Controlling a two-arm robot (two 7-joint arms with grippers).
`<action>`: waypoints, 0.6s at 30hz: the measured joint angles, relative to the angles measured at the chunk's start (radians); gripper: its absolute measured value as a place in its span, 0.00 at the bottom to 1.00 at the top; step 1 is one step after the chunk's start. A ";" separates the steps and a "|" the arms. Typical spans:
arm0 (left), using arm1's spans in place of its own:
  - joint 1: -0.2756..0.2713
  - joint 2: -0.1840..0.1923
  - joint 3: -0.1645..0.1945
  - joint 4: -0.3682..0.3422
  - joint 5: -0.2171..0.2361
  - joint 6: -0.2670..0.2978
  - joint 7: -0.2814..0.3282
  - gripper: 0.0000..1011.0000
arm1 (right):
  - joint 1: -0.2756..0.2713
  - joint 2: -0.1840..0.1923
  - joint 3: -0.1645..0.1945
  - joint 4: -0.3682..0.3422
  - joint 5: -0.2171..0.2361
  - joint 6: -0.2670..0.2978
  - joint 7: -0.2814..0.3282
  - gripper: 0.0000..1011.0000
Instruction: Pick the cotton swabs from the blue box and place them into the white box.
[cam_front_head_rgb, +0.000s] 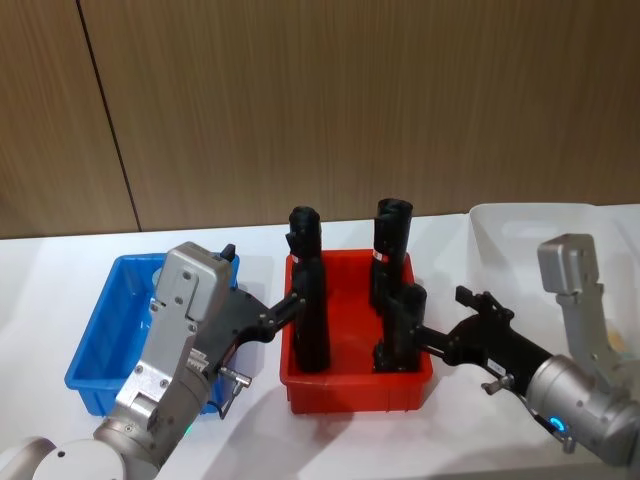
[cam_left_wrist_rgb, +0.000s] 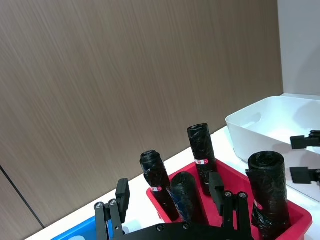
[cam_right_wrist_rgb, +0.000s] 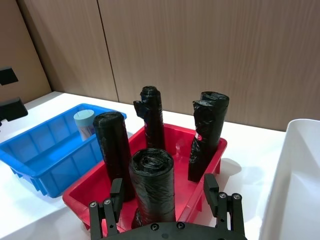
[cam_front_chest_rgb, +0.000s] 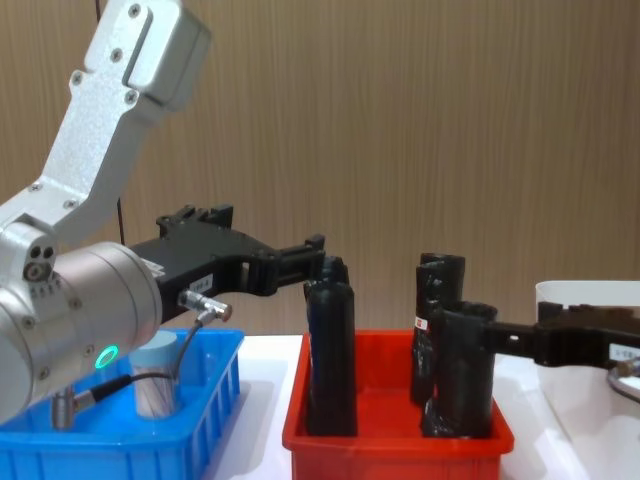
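One cotton swabs tub with a pale blue lid stands upright in the far corner of the blue box; the chest view shows the tub behind my left arm. My left gripper hovers open above the blue box at its right side, fingers pointing toward the red bin, holding nothing. My right gripper is open at the red bin's right side, close to a black roll of plastic bags, left of the white box. In the right wrist view that roll stands just ahead of its open fingers.
A red bin with several tall black rolls of plastic bags sits between the blue box and the white box. A wood-panelled wall runs behind the white table. Bare tabletop lies behind the boxes.
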 joint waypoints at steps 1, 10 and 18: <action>0.000 0.000 0.000 0.000 0.000 0.000 0.000 0.99 | 0.009 -0.005 -0.002 0.011 -0.003 0.000 0.005 0.99; 0.000 0.000 0.000 0.000 0.000 0.000 0.000 0.99 | 0.047 -0.029 -0.017 0.061 -0.023 0.002 0.030 0.99; 0.000 0.000 0.000 0.000 0.000 0.000 0.000 0.99 | 0.081 -0.051 -0.032 0.102 -0.046 -0.001 0.043 0.99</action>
